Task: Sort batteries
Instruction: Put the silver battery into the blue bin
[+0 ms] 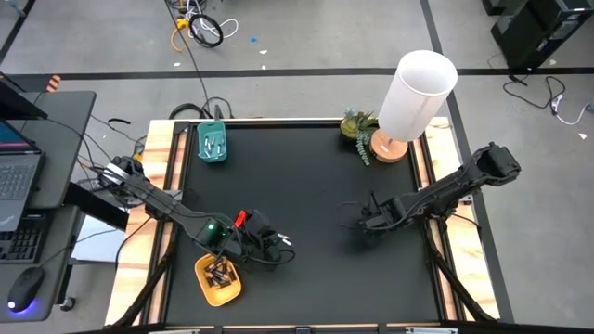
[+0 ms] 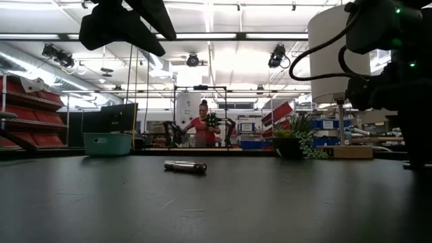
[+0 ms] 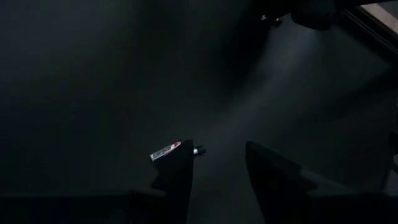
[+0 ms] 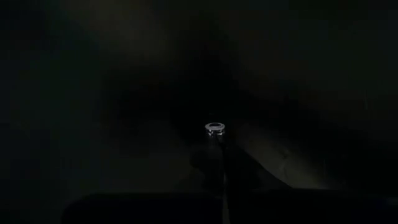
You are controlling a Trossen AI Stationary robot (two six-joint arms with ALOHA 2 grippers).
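One battery [image 1: 286, 241] [image 3: 166, 151], pale with a red end, lies on its side on the black mat [image 1: 316, 186]. My left gripper [image 1: 267, 243] [image 3: 217, 165] hovers open just short of it, on its yellow-tray side. More batteries lie in the yellow oval tray [image 1: 206, 289] and in the teal tray [image 1: 212, 156]. My right gripper [image 1: 365, 221] [image 4: 217, 186] points down at the mat's right half and is shut on a second battery [image 4: 215, 134]. My right gripper comes from above, pointing down, and has the battery between its two fingertips [image 4: 205, 165]. The battery stands on end along the fingers, its ringed metal end [image 4: 215, 128] turned up toward the wrist. The view is too dark to show the pads or the battery's lower end.
A white lamp [image 1: 418, 93] on a wooden base and a small plant [image 1: 357, 125] stand at the far right corner. A desk with a laptop [image 1: 19, 176] lies beyond the table's left edge. A person stands far off in the room [image 2: 202, 128].
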